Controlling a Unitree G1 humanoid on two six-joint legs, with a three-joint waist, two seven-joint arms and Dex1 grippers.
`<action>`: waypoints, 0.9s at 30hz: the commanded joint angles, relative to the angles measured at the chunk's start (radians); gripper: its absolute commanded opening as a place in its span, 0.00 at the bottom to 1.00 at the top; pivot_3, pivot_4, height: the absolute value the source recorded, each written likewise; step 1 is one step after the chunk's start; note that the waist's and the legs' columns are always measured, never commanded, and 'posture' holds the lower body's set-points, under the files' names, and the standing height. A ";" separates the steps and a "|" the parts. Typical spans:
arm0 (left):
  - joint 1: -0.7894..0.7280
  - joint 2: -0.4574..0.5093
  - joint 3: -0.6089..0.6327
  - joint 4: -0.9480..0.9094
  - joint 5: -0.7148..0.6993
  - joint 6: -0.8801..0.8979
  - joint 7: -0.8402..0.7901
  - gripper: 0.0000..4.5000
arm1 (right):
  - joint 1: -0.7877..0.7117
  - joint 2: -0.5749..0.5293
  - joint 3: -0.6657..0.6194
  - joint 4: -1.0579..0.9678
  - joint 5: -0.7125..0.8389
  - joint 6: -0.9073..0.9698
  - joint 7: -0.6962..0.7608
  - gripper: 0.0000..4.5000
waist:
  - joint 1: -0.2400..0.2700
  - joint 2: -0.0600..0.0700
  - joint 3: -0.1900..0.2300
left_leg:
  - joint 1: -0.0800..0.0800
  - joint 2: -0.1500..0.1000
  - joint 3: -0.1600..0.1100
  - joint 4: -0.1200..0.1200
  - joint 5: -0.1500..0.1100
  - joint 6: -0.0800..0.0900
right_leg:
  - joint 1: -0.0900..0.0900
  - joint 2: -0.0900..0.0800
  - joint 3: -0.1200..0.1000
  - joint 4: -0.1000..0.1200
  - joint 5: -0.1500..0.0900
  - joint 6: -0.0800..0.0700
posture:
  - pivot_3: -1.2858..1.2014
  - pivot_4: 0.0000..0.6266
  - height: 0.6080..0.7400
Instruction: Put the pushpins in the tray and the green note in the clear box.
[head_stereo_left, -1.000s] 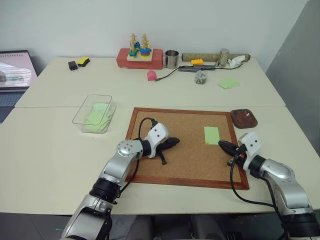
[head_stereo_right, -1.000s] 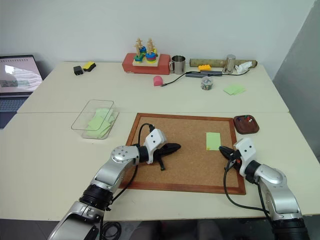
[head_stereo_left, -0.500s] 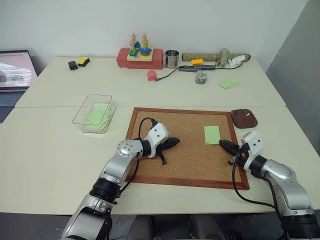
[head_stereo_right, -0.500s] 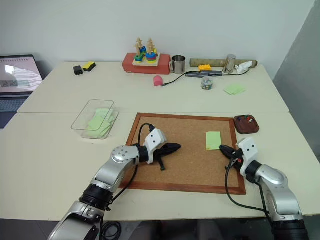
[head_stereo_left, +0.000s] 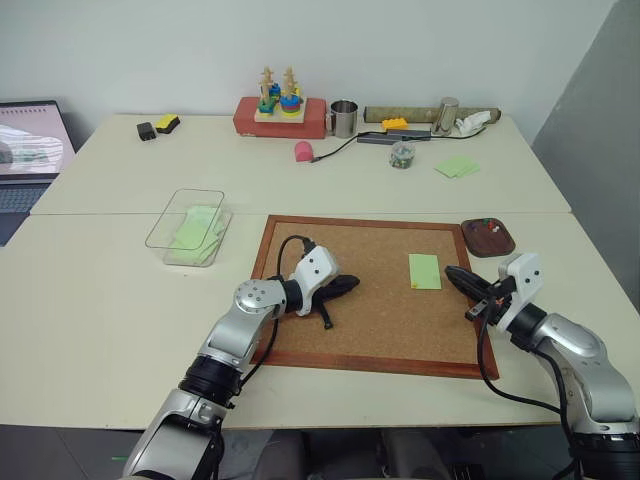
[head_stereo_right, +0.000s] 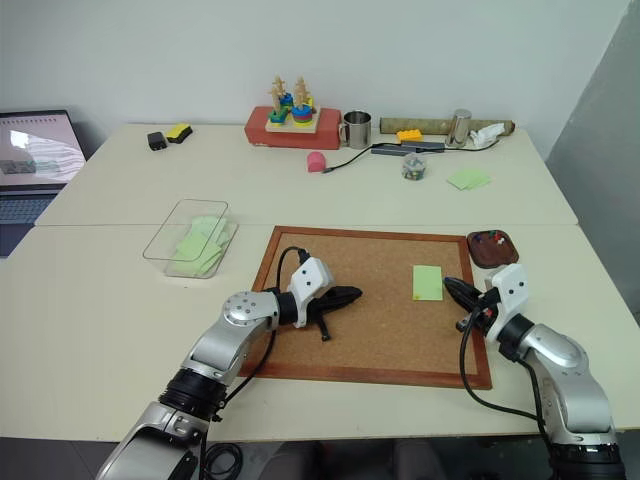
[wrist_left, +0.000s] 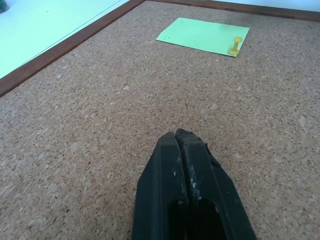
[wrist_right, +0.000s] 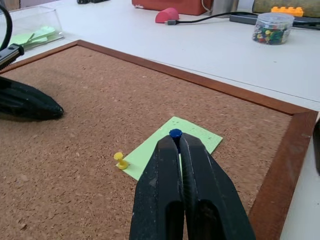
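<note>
Your right gripper (wrist_right: 179, 145) pinches the blue pin (wrist_right: 175, 133) — just beside the note (head_stereo_left: 424, 271). Left gripper (wrist_left: 181, 145) closed, empty, over the cork board (head_stereo_left: 380, 300).

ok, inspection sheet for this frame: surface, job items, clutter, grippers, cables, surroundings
Surface: pale tables; cork board in front.
Job's things: green note on the board, yellow pushpin at its corner; blue pushpin at the right gripper's tips; tray beside the board, pins inside; clear box holds green notes.
Clutter: stacking toy, metal cup, pin jar, spare notes.
Grippers: left gripper shut, over bare cork; right gripper shut on the blue pushpin.
Cables: black cable at the back.
Surroundings: laptop, white wall.
</note>
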 joint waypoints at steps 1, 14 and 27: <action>0.027 0.016 -0.013 0.047 0.040 0.026 0.013 0.00 | -0.028 -0.006 -0.048 -0.047 0.034 0.017 -0.021 0.01 | 0.000 0.000 0.000 | 0.000 0.000 0.000 0.000 0.000 0.000 | 0.000 0.000 0.000 0.000 0.000 0.000 | 0.52 0.24 1.00; 0.020 0.007 -0.022 0.059 0.042 0.018 0.021 0.00 | -0.324 -0.084 -0.031 0.337 -0.226 -0.006 -0.232 0.01 | 0.002 0.000 -0.001 | 0.000 0.000 0.001 0.000 0.000 0.000 | 0.000 0.000 0.001 0.000 0.001 0.000 | 0.52 0.24 1.00; 0.034 0.009 -0.021 0.053 0.042 0.016 0.030 0.00 | -0.372 -0.060 -0.049 0.441 -0.243 -0.040 -0.260 0.37 | 0.001 0.001 -0.001 | 0.000 0.000 0.001 0.000 0.000 0.000 | 0.000 0.000 0.001 0.000 0.001 0.000 | 0.52 0.24 1.00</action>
